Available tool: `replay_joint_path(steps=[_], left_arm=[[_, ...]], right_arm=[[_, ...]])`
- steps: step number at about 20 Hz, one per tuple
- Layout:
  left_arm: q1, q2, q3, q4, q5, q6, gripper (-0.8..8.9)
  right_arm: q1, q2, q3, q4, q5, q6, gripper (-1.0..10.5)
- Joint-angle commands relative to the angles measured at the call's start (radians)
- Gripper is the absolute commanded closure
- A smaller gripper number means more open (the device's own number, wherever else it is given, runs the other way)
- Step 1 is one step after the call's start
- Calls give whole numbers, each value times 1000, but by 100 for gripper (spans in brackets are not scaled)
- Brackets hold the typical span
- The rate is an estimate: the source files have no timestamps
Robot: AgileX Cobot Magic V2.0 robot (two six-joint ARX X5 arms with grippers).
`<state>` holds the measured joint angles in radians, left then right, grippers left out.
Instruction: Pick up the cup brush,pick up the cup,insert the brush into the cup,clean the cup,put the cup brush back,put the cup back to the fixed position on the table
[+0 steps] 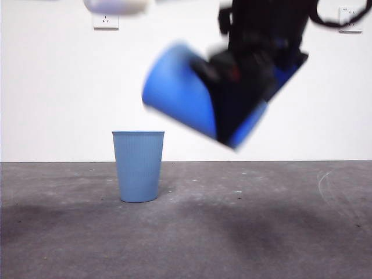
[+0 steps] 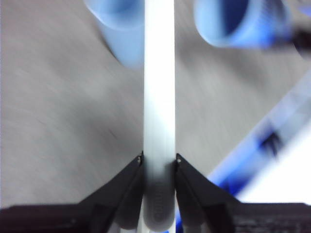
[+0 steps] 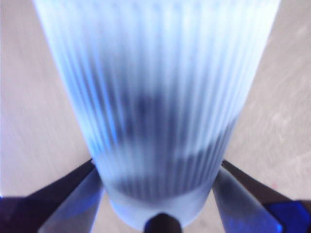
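Note:
In the air above the table (image 1: 244, 232), the cup (image 1: 180, 93), a blue ribbed tumbler, is tilted with its mouth toward the left. My right gripper (image 1: 244, 87) is shut on it; in the right wrist view the cup (image 3: 160, 97) fills the space between the jaws of the right gripper (image 3: 158, 162). My left gripper (image 2: 159, 158) is shut on the pale handle of the cup brush (image 2: 159, 87). The handle points between the two cups, and its sponge head is out of that view. A pale blur at the top edge of the front view is the cup brush (image 1: 116, 4).
A second, identical blue cup (image 1: 138, 165) stands upright on the table, left of centre, and shows blurred as the second cup (image 2: 119, 24) in the left wrist view. A white wall with a socket (image 1: 106, 22) runs behind the table.

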<state>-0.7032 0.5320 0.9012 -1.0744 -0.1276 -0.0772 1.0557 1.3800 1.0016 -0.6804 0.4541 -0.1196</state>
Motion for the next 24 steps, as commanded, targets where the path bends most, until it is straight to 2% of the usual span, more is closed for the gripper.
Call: replay_joint_path(steps=[1,3,7,10,13,16,19,24], left_arm=[[6,3,-10,53,-115,-143,823],[16,21,-12,110,-146,-171,823],[64,111,-49,219,-113,-209,823],[142,189,-134,360,-7,-266,823],[275,274,-238,554,134,-342,823],[382,367,-272,623,173,-344,823],[464,467,-272,742,263,-330,823],[465,691,-272,895,303,-341,822]], right_arm=[[4,-76,4,58,-10,123,959],[5,-145,4,98,-11,153,959],[5,-272,4,142,-10,165,959],[5,-359,4,127,-10,173,959],[5,-447,4,90,-10,173,959],[5,-519,4,22,-7,192,959],[5,-570,3,-1,-2,209,959],[5,-571,3,2,-2,220,959]])
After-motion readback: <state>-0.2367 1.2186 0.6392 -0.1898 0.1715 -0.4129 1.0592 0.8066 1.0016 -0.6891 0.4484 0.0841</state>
